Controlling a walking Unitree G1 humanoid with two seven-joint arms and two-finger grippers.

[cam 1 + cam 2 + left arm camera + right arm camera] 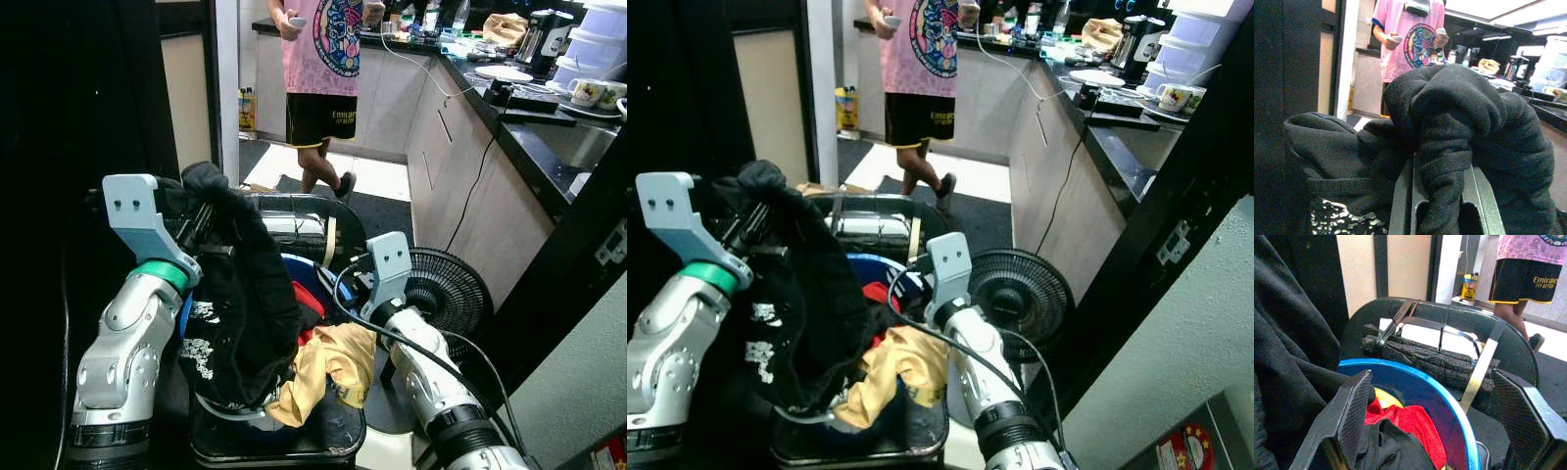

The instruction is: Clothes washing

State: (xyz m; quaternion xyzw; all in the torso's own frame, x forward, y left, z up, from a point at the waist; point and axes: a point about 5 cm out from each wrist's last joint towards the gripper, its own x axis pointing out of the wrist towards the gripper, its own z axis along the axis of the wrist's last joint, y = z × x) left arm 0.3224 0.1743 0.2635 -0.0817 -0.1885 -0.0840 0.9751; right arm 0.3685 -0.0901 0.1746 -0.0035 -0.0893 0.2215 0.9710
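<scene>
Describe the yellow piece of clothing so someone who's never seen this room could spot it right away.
Start at the blue laundry tub directly in front of the robot, between its two arms. The yellow garment spills over the tub's near edge, beside the right arm. It is the only pale yellow piece, next to the black garment held up by the left gripper and a red garment inside.

Matt, thick knitted black cloth on the garment; glossy blue plastic on the basin; soft yellow cloth; polished dark worktop.
</scene>
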